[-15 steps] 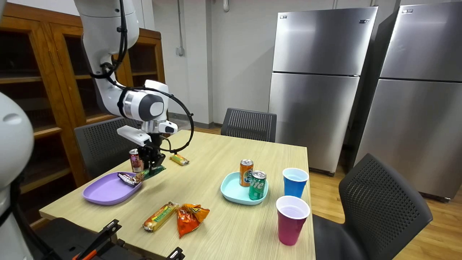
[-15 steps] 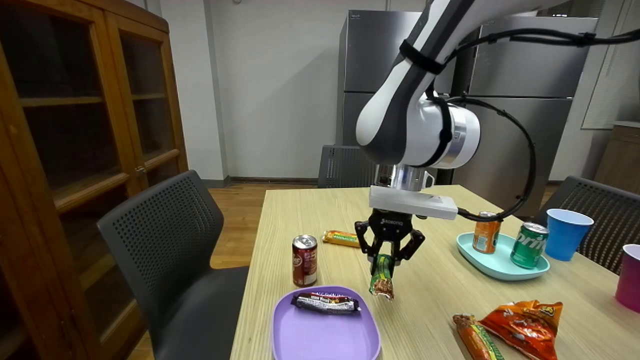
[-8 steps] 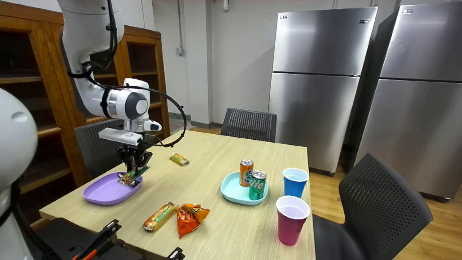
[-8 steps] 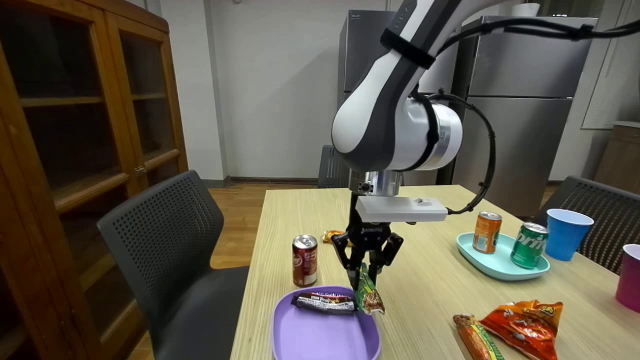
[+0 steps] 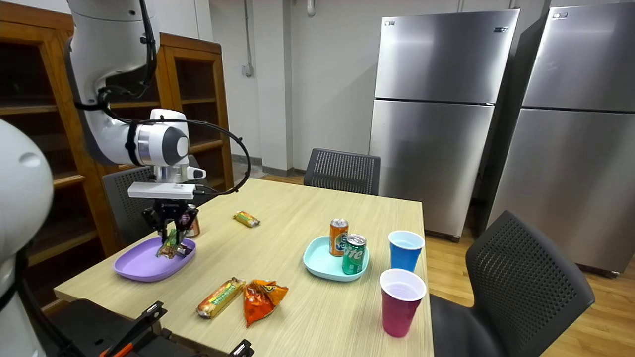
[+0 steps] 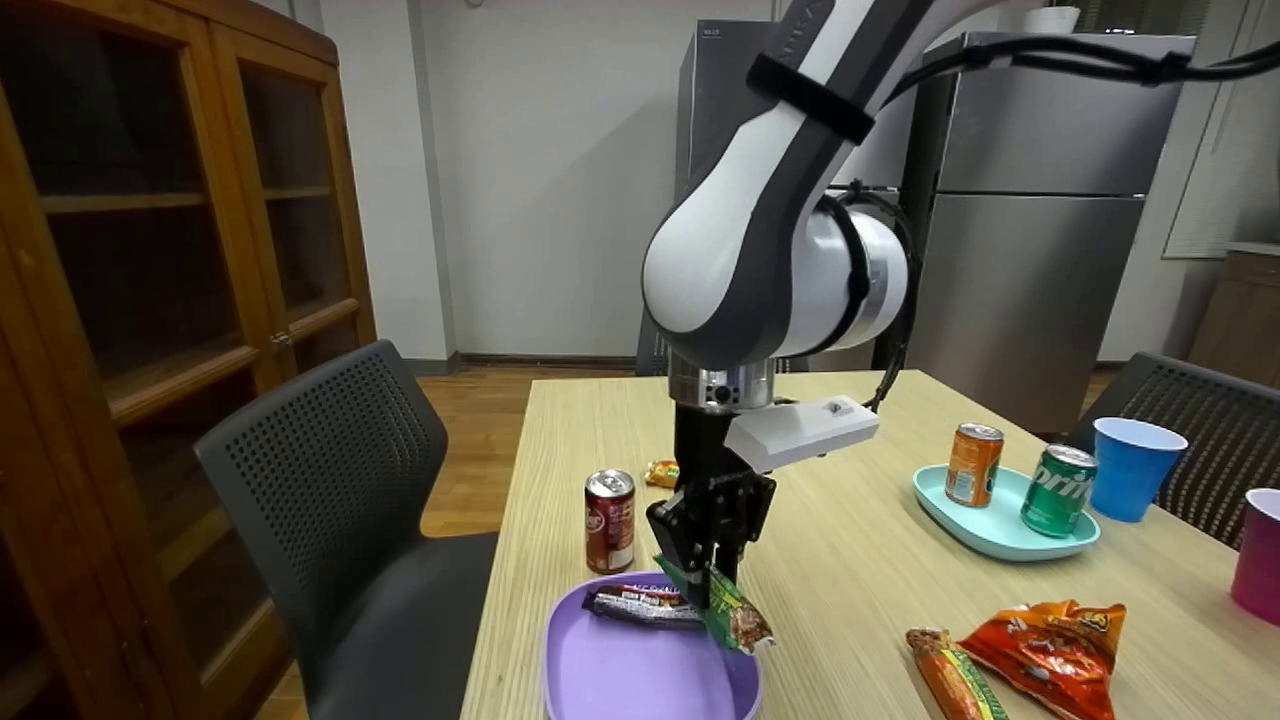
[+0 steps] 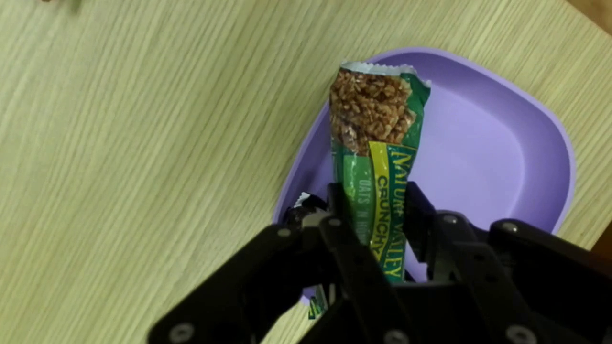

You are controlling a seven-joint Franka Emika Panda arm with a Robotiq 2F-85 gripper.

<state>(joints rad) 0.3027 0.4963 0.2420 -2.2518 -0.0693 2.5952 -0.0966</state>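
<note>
I see the tool (image 7: 374,205) pinching a green granola bar (image 7: 375,114) around its middle, over the purple plate (image 6: 640,680) at the left of the tabletop (image 5: 297,210). A dark-wrapped bar (image 6: 640,606) lies on that plate; a red can (image 6: 610,530) stands just beyond it, and a teal plate (image 5: 319,257) sits farther right.

Both exterior views, farther back, looked across desk (image 5: 292,208) toward refrigerators (image 5: 431,148); wrist view faced down past claw (image 7: 375,198), close over purple plate (image 7: 478,157); all three shared it.
</note>
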